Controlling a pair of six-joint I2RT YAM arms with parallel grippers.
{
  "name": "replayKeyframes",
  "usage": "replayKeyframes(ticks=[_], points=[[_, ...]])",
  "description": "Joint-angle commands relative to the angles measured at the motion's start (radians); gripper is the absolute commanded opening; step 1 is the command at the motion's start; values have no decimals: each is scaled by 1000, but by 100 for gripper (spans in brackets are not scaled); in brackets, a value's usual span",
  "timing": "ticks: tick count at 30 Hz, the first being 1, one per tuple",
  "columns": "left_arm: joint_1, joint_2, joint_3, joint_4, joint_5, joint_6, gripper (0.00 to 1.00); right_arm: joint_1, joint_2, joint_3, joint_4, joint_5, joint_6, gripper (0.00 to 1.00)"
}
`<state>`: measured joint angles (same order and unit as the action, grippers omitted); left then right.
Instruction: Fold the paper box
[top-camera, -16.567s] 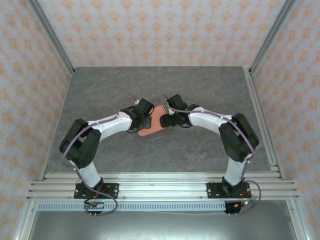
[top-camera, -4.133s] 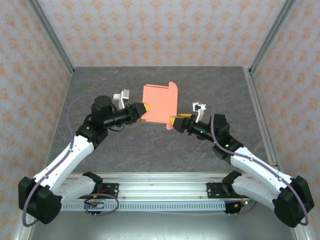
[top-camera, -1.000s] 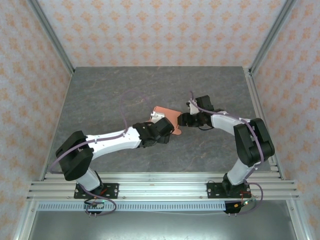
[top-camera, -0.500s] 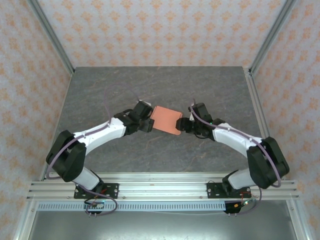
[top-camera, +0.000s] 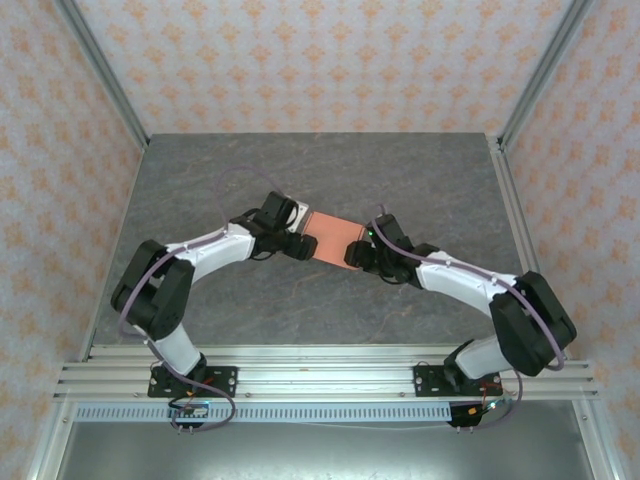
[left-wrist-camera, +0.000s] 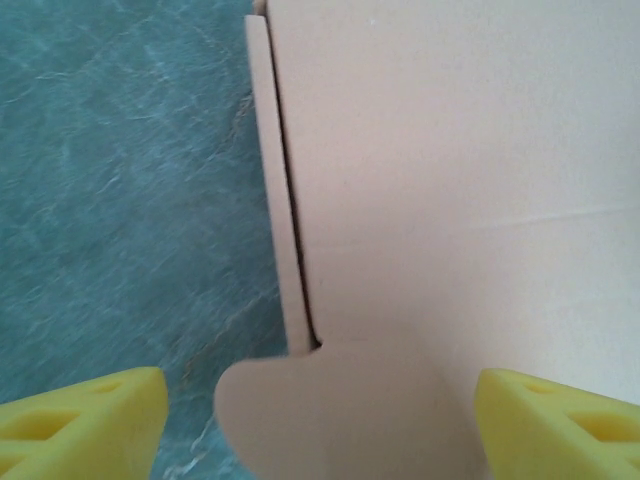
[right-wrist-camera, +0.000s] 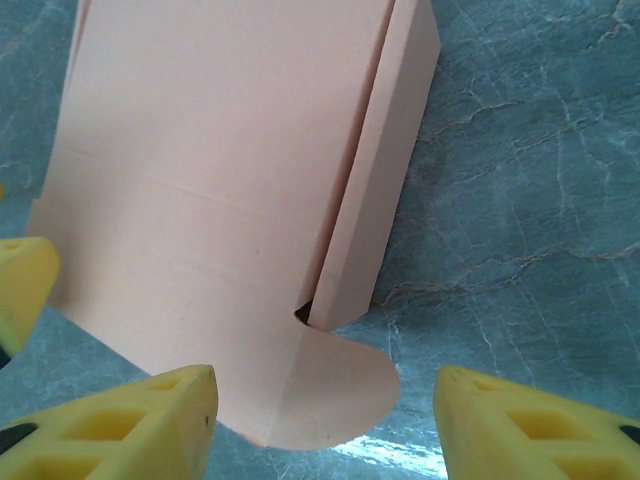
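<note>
Paper box (top-camera: 333, 238) located mid-counter (top-camera: 420, 180), lying between the two arms as a flattish salmon-orange panel; contact with the surface not confirmed. Left gripper (top-camera: 302, 244) is at the box's left end and right gripper (top-camera: 357, 256) at its near-right corner. Left wrist view: jaws apart, a rounded tab (left-wrist-camera: 330, 410) sitting between the yellow fingers (left-wrist-camera: 85, 425), with a clear gap on the left side; a narrow folded strip (left-wrist-camera: 268, 180) runs along the panel's edge. Right wrist view: jaws likewise apart, straddling another rounded corner tab (right-wrist-camera: 335, 395) without pinching it. Neither gripper is clamped on the cardboard.
</note>
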<state>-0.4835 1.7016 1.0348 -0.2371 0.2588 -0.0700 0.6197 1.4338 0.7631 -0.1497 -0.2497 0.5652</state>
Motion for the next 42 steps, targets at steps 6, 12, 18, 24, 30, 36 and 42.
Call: replayKeyframes(ticks=[6, 12, 18, 24, 30, 36, 42], points=[[6, 26, 34, -31, 14, -50, 78, 46, 53, 73, -11, 64, 2, 58], [7, 36, 44, -42, 41, -51, 78, 61, 82, 91, -25, 82, 1, 57], [4, 48, 69, -77, 97, -53, 84, 62, 102, 88, -24, 76, 2, 58], [-5, 61, 88, -114, 113, -63, 83, 61, 108, 77, 5, 42, 11, 59], [-24, 92, 122, -188, 3, -69, 86, 63, 130, 70, 25, 15, 20, 59], [-38, 95, 144, -216, -33, -55, 98, 63, 106, 55, 17, 29, 22, 62], [-48, 102, 155, -206, -5, -66, 97, 63, 108, 58, 17, 28, 20, 63]])
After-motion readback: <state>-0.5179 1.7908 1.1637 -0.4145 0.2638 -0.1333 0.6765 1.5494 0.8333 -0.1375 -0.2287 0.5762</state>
